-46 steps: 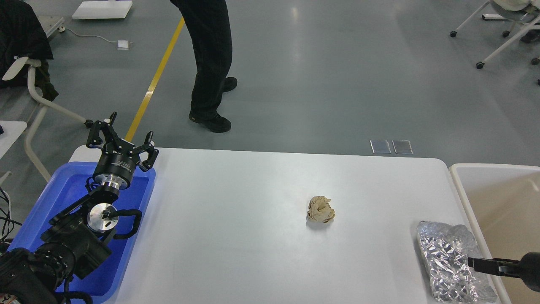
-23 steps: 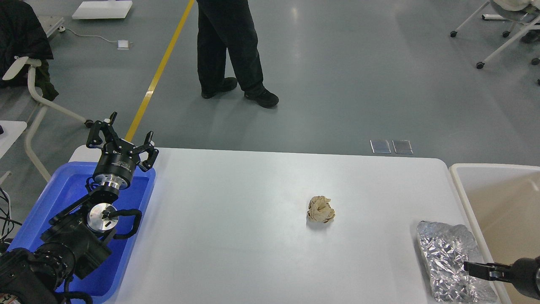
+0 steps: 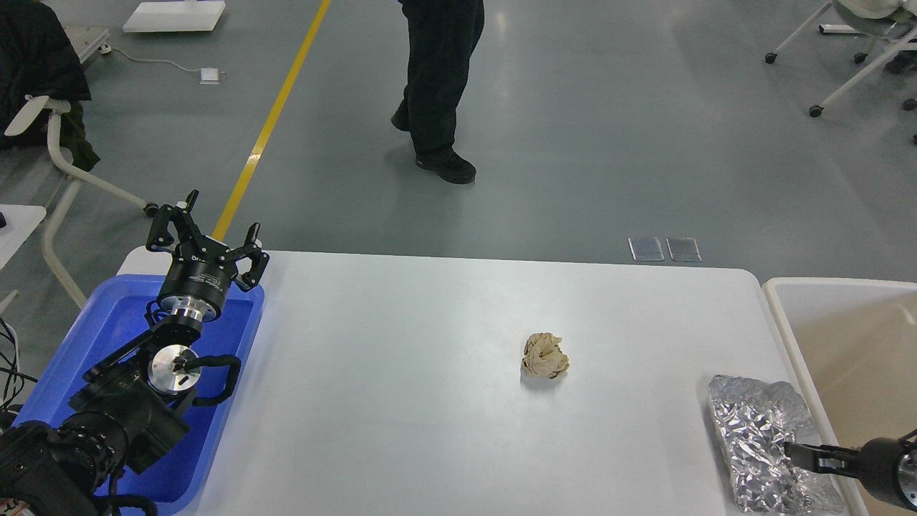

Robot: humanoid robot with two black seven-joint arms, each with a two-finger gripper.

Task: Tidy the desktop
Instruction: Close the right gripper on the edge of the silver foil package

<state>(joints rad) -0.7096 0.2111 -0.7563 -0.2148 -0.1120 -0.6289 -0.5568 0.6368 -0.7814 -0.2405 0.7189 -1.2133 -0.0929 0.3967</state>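
The white worktop point(image 3: 401, 401) fills the middle and lower part of the head view, its far edge running straight across with rounded corners at 10 and 2 o'clock, and its near edge is cut off by the bottom of the view. A crumpled beige paper ball point(image 3: 544, 356) sits alone just right of centre, with bare surface all round it and wide open room toward 9 o'clock. A crinkled silver foil pack point(image 3: 759, 437) lies at 4 o'clock, close along the worktop's right edge and just beside the beige bin point(image 3: 788, 315), whose white rim runs along that edge. The right gripper point(image 3: 795, 451) comes in from 4 o'clock, low over the foil's right side; its fingers are thin and dark, and whether they are spread, pressed together or touching the foil cannot be told. At 9 o'clock the blue tray point(image 3: 107, 322) lies along the worktop's left edge. The left gripper point(image 3: 204, 240) is held above the tray's far end, near the worktop's 10 o'clock corner, with its fingers point(image 3: 166, 226) spread wide and nothing between them. Beyond the far edge, at 12 o'clock, a person's dark-trousered legs point(image 3: 437, 79) stand on the grey floor, well apart from the worktop.
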